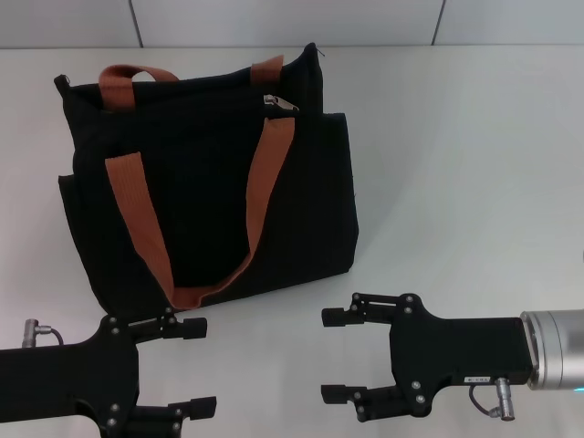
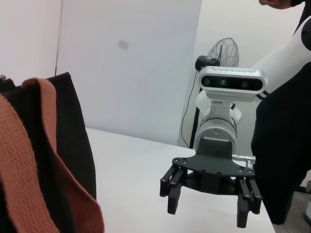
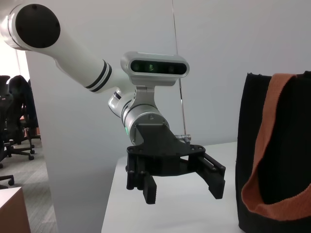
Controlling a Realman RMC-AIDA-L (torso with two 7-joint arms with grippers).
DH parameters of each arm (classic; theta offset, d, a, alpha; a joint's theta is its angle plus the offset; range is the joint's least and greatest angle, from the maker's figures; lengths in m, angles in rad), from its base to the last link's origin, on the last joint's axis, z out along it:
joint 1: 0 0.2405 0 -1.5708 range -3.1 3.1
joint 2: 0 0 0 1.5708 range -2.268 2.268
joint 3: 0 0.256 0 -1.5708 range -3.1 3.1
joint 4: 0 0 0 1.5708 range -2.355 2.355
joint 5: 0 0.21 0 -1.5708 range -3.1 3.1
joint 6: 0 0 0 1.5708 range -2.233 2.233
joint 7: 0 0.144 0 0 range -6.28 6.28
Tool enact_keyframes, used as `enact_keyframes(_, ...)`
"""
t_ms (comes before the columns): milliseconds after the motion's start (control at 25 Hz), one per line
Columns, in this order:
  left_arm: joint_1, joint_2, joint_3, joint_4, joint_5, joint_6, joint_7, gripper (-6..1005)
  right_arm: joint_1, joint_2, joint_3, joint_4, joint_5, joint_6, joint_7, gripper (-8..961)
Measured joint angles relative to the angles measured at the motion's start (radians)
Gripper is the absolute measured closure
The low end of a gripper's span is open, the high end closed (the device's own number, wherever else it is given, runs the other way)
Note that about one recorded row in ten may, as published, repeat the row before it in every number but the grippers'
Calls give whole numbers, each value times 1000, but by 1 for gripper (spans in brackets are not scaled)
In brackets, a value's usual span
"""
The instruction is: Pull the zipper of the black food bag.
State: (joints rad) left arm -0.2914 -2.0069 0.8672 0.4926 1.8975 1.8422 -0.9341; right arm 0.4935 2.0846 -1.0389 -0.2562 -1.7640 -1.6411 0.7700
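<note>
Zipper atop black food bag: head view only.

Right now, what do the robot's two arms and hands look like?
Both hands are matte black with two jointed fingers on linkage bars dotted with silver screws. The left hand sits on a black block with a small silver plug. The right hand has a silver wrist cylinder, a white label and a cable loop. Each wrist carries a silver camera bar; the arm links are white.
</note>
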Motion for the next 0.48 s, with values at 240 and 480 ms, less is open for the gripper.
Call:
enact_keyframes(240, 0, -2, -3, 0, -2, 0, 0, 172, 0, 0, 1, 0, 0, -2, 0, 170)
enact_keyframes(480, 3, -3, -3, 0, -3, 3, 0, 172, -3, 0, 2, 0, 2, -4, 0, 170)
